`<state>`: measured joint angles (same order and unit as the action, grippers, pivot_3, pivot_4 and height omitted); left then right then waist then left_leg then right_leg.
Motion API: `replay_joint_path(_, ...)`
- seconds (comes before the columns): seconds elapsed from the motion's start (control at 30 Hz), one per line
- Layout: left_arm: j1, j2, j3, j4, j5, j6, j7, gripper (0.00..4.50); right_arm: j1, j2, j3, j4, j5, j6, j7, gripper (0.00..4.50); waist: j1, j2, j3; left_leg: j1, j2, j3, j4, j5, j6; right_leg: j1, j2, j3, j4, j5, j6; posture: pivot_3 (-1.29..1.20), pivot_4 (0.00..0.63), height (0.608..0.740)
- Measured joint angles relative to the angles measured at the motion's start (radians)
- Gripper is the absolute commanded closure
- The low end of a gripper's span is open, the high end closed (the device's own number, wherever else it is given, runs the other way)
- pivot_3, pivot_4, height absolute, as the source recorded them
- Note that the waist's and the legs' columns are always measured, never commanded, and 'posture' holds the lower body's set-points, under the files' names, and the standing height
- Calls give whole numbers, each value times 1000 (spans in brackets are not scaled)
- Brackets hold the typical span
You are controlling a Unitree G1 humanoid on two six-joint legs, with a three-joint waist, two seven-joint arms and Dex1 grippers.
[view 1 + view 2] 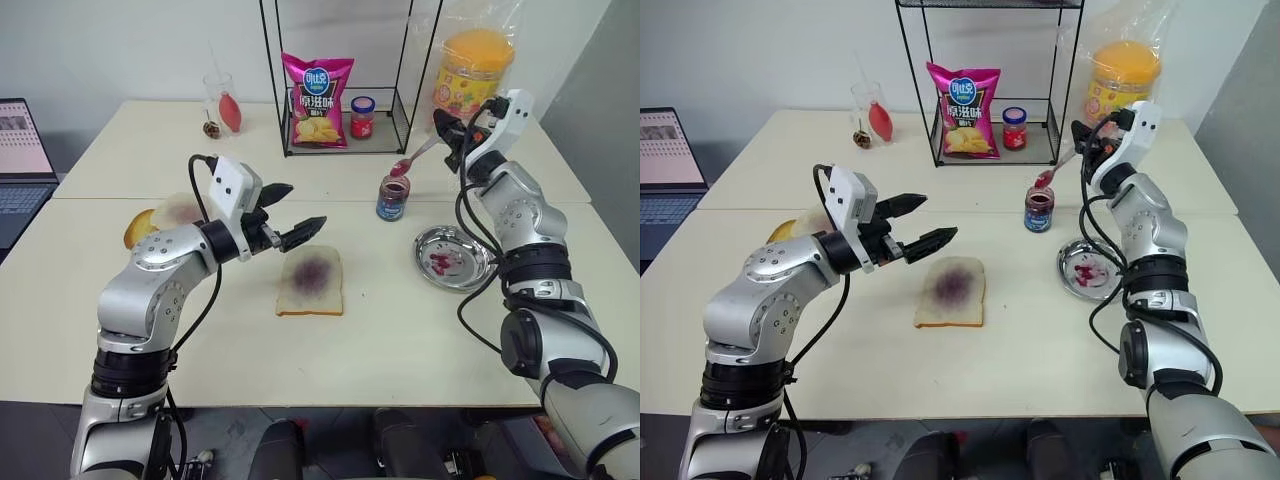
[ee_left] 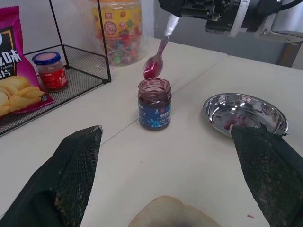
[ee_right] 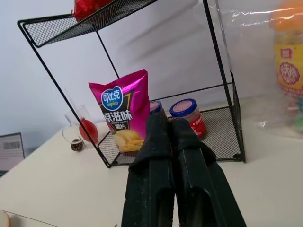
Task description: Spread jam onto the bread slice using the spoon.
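The bread slice (image 1: 310,282) lies flat on the table, white with a dark purple blotch in its middle. My left gripper (image 1: 305,205) hovers open just above and left of it, holding nothing; its fingers (image 2: 71,175) spread wide in the left wrist view. The jam sits in an open glass jar (image 1: 393,197) with a blue label, behind and right of the bread. My right gripper (image 1: 447,135) is shut on the handle of the spoon (image 1: 418,158). The spoon slants down, its jam-coated bowl (image 2: 153,67) just above the jar mouth (image 2: 154,86).
A silver dish (image 1: 452,258) with jam smears lies right of the bread. Behind stands a wire rack (image 1: 400,110) holding a chips bag (image 1: 318,100) and a blue-lidded jar (image 1: 362,117), with a yellow candy tub (image 1: 472,72) beside it. Other bread slices (image 1: 165,215) lie at left.
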<state>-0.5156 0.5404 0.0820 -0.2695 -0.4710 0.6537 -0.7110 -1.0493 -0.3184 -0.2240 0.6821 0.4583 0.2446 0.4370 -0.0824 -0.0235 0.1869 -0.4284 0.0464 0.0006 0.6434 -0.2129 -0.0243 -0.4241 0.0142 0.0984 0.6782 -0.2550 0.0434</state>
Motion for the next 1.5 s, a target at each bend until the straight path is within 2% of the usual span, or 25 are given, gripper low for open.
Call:
replay_joint_path(0.3,-15,3,-6,5,1,-3,-10,0,60,7,139,0,-190,-173,69,4478,0,0,0,0,0,0,0,0,0,0,0,0,0,0,0,0,150,740)
replay_joint_path(0.53,-14,3,-6,5,1,-3,-11,0,65,16,146,0,-211,-165,84,4478,0,0,0,0,0,0,0,0,0,0,0,0,1,0,-1,0,150,740)
replay_joint_path(0.73,-7,3,-6,4,3,-6,-6,0,52,57,31,17,-106,44,13,4478,0,0,0,0,0,-1,1,0,0,0,0,0,1,0,-1,0,150,740)
replay_joint_path(0.9,0,3,-7,4,3,-6,0,0,37,59,-44,18,-42,150,-38,4478,0,0,0,0,0,0,1,0,0,0,0,0,1,0,-1,0,150,740)
replay_joint_path(1.07,0,3,-8,4,5,-10,1,0,-17,75,-172,57,54,246,-141,4478,-2,0,0,0,0,0,0,0,0,0,0,0,1,0,-1,0,150,740)
replay_joint_path(1.23,0,3,-9,4,6,-11,1,0,-31,78,-243,74,106,288,-207,4478,-2,0,0,0,0,0,0,0,0,0,0,0,1,0,-1,0,150,740)
replay_joint_path(1.5,0,3,-19,6,9,-23,-1,0,-31,80,-276,74,123,291,-250,4478,-2,0,0,0,0,0,0,0,0,0,0,0,1,0,-1,0,150,740)
